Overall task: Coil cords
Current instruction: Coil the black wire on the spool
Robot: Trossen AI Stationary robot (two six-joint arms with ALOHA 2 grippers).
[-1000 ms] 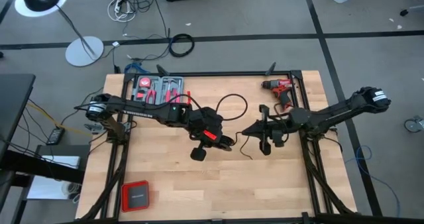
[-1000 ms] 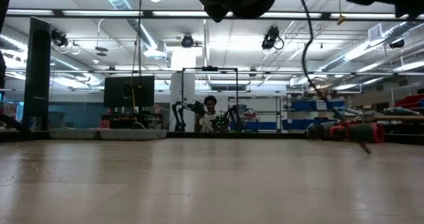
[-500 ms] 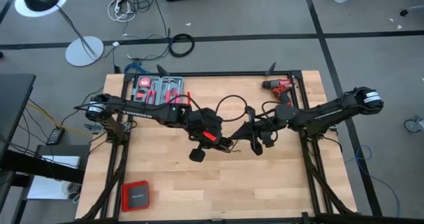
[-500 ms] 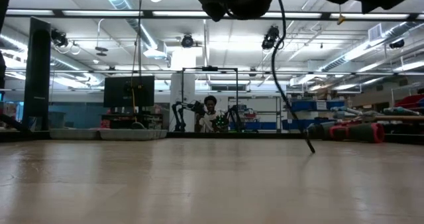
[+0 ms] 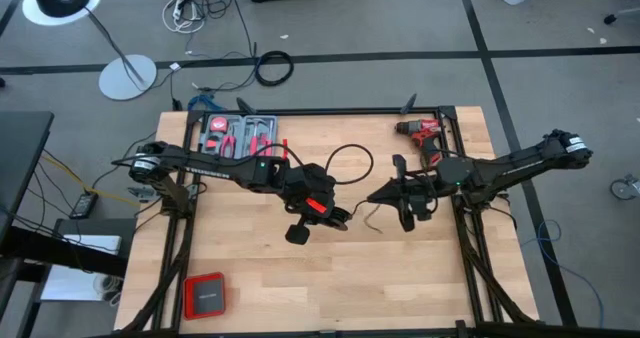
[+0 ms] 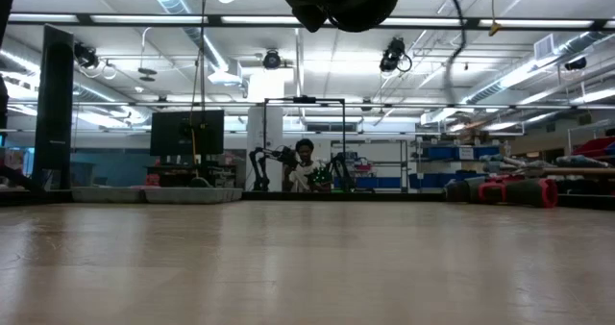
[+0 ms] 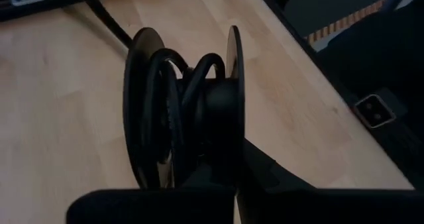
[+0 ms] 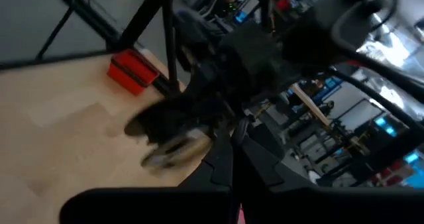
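The left arm reaches in from the bench's left side, stretched almost level toward the middle of the light wooden bench [image 5: 300, 288]. Its claw, the left claw [image 5: 335, 216], is clamped together on a black double-flanged plastic spool [image 7: 185, 111], held clear above the bench surface. In the left wrist view several turns of the thin black flexible cord [image 5: 345, 156] lie wound in the groove between the spool's two discs.

From the spool the cord runs a short way across to the right arm. The right arm comes in from the bench's right edge, likewise extended low and nearly level, wrist turned toward the left arm. The right claw [image 5: 378, 197] has its fingers pressed together; it sits where the cord arrives, but whether the cord is actually pinched there cannot be told. A short free tail of cord hangs just beside this claw.

The two claws are near each other at bench centre, not touching.

A red and black cordless drill [image 5: 425, 135] lies near the far right corner. A tray of red-handled tools [image 5: 235, 133] sits at the far left. A flat red case [image 5: 204, 295] lies at the near left corner.
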